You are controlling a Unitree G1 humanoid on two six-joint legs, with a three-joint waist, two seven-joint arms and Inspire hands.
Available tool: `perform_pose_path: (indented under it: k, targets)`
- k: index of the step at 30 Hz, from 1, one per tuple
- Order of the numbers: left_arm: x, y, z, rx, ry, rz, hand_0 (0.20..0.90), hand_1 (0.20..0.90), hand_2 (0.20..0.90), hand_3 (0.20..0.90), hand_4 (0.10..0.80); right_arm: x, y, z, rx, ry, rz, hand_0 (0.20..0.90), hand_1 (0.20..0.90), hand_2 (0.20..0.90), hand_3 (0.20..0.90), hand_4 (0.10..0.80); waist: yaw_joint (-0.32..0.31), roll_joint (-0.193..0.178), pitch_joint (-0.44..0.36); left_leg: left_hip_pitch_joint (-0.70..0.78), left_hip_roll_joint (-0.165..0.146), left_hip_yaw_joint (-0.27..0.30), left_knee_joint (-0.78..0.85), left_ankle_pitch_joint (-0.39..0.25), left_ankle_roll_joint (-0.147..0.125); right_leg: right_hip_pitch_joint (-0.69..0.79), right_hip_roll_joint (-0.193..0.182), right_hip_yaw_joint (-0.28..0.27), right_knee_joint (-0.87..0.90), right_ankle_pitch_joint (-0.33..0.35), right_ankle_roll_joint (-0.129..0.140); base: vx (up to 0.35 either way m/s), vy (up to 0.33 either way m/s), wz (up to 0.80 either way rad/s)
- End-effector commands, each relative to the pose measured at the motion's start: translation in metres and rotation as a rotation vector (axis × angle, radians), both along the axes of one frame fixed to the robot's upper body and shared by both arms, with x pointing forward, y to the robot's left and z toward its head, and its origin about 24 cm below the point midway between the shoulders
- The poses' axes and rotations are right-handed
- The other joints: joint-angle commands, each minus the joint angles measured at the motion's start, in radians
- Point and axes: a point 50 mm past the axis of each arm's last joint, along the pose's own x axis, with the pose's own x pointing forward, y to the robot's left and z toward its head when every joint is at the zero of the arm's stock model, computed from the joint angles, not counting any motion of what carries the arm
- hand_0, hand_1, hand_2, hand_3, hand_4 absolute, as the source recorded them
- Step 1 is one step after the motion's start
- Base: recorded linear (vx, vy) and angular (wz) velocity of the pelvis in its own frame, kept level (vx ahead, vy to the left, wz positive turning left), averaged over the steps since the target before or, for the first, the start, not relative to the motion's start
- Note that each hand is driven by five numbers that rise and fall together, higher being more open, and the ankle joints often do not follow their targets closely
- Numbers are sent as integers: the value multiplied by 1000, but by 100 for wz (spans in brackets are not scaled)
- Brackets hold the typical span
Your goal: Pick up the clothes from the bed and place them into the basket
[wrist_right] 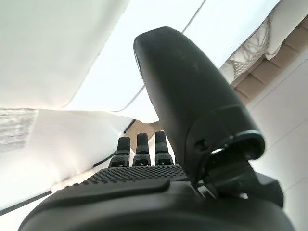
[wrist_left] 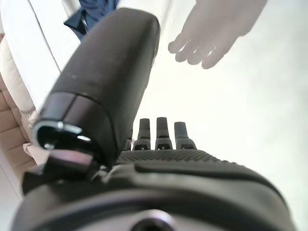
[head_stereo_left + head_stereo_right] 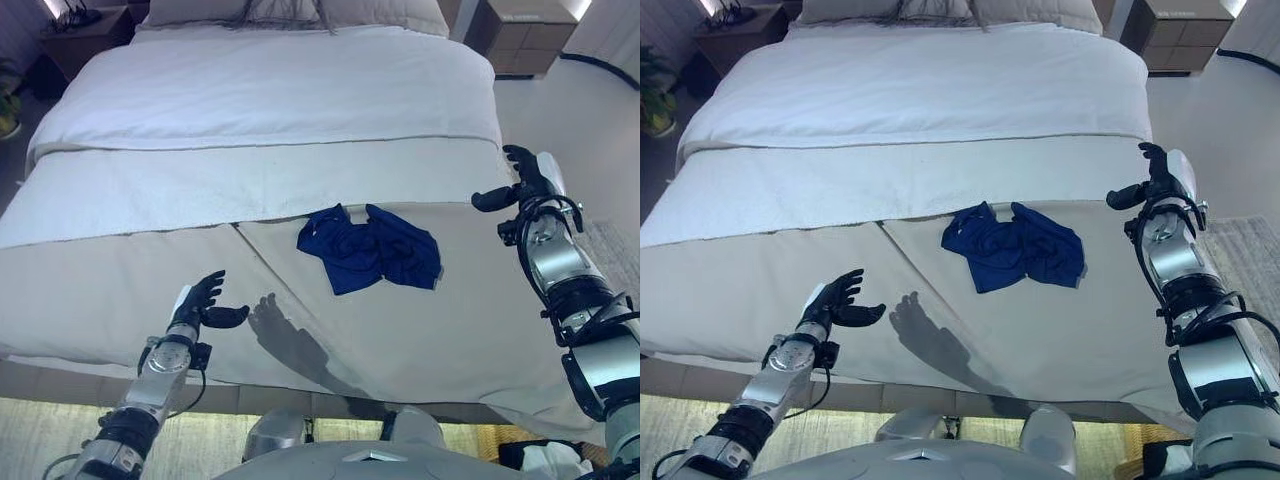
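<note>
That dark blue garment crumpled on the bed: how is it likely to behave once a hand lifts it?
The blue garment lies in soft folds, so it will probably drape and hang limp rather than hold shape. It looks thin, so likely light. Being bunched, a pinch at one edge may unfurl it and let it trail over the bed cover.

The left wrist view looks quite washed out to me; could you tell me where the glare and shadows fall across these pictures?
Left wrist view: the bed cover is glared nearly white, with the left hand casting a soft grey shadow on it. Left eye view: the same shadow lies dark on the cover beside the left hand, short of the blue clothes. Right wrist view: bedding beyond the right hand is overexposed too.
</note>
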Motion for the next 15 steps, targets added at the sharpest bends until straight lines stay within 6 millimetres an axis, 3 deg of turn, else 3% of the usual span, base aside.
perform_pose_path:
  k: [1, 4, 6, 11, 15]
  targets:
    - [32, -19, 43, -26, -232, -90, 900, 900, 900, 900, 800, 10, -13, 73, -24, -164, -28, 900, 900, 900, 900, 800, 7, -26, -2, -108, -24, 59, 163, -137, -32, -57, 10, -3, -117, 13, -39, -181, -219, 83]
    - [47, -33, 59, -66, -325, -107, 900, 900, 900, 900, 800, 12, -18, 97, -10, -207, -45, 900, 900, 900, 900, 800, 33, -15, 64, -224, -7, 77, 229, -113, -68, -68, 4, -81, -107, -16, -58, -204, -142, 77]
    - [49, -39, 65, -79, -363, -125, 900, 900, 900, 900, 800, 13, -22, 108, 0, -230, -54, 900, 900, 900, 900, 800, 47, -4, 93, -262, -11, 68, 242, -104, -74, -93, 3, -97, -91, -27, -70, -154, -69, 37]
    - [43, -43, 75, -111, -438, -135, 900, 900, 900, 900, 800, 17, -21, 124, 21, -254, -77, 900, 900, 900, 900, 800, 98, 41, 156, -366, -40, 47, 318, -110, -69, -207, -53, -149, 68, -87, -97, -56, 8, 22]
    - [40, -42, 76, -127, -451, -129, 900, 900, 900, 900, 800, 20, -18, 127, 37, -248, -88, 900, 900, 900, 900, 800, 117, 66, 185, -416, -67, 35, 391, -153, -63, -256, -80, -152, 177, -155, -107, 44, 26, 16]
